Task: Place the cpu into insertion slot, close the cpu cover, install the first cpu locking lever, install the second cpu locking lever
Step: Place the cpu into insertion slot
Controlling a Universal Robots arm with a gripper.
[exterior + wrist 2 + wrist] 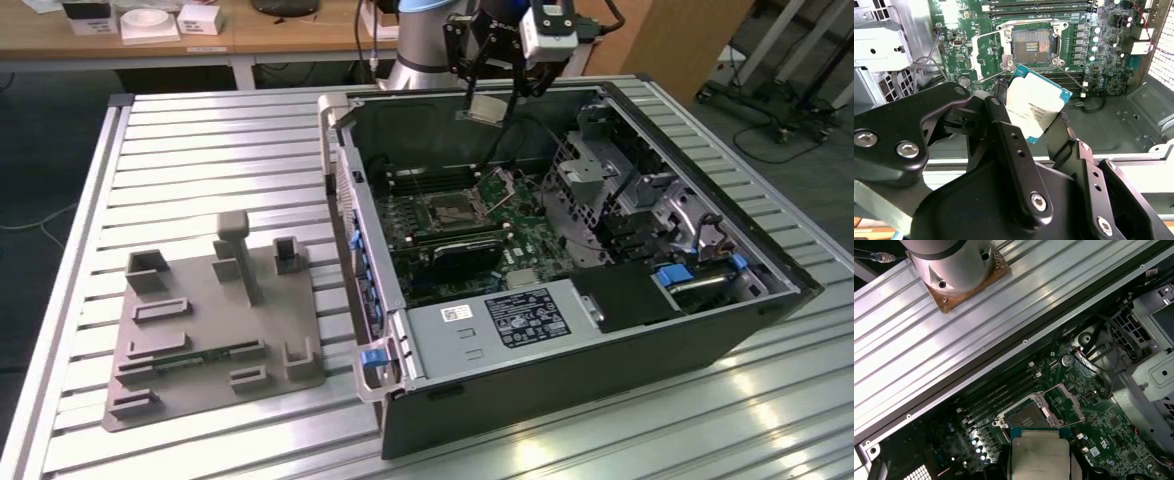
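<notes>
My gripper (487, 98) hangs above the far wall of the open computer case (747, 300), shut on the cpu (483, 108). The cpu is a thin square chip with a silver-grey top, pinched by its edges between the black fingers in both wrist views (1038, 102) (1040, 455). The insertion slot (446, 210) (1031, 44) (1024, 417) lies bare on the green board below, well apart from the chip. The cpu cover (985, 56) (1068, 401) stands swung open beside the slot.
Long memory slots (430, 180) run beside the socket and a black card (467, 255) lies just in front of it. A metal drive cage (607, 170) fills the case's right side in the exterior view. A grey fixture plate (200, 320) sits on the slatted table at that view's left.
</notes>
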